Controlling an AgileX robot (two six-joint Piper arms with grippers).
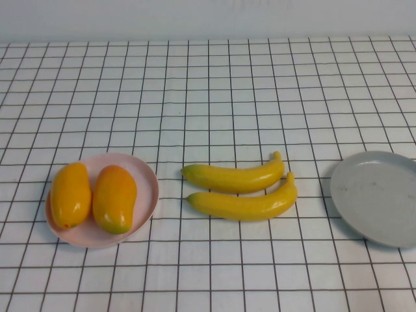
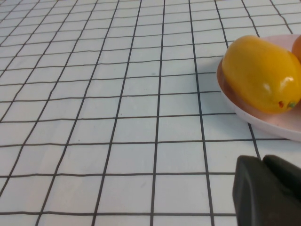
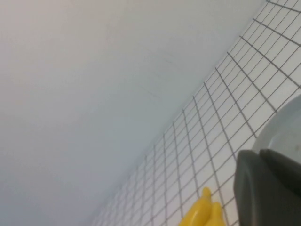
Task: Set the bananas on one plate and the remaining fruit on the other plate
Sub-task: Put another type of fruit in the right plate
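Two orange-yellow oval fruits (image 1: 71, 194) (image 1: 114, 198) lie side by side on the pale pink plate (image 1: 148, 175) at the front left. Two yellow bananas (image 1: 237, 177) (image 1: 246, 203) lie side by side on the cloth in the middle. The light-grey plate (image 1: 380, 195) sits empty at the right. Neither gripper shows in the high view. My left gripper (image 2: 261, 160) is shut and empty, a little short of the pink plate (image 2: 263, 120) and one oval fruit (image 2: 258, 73). My right gripper (image 3: 257, 153) is shut and empty beside the grey plate (image 3: 282, 132), with the banana tips (image 3: 202, 212) beyond it.
A white cloth with a black grid (image 1: 208, 97) covers the table. A pale wall (image 3: 94, 70) runs along the far edge. The grey plate reaches the right edge of the high view.
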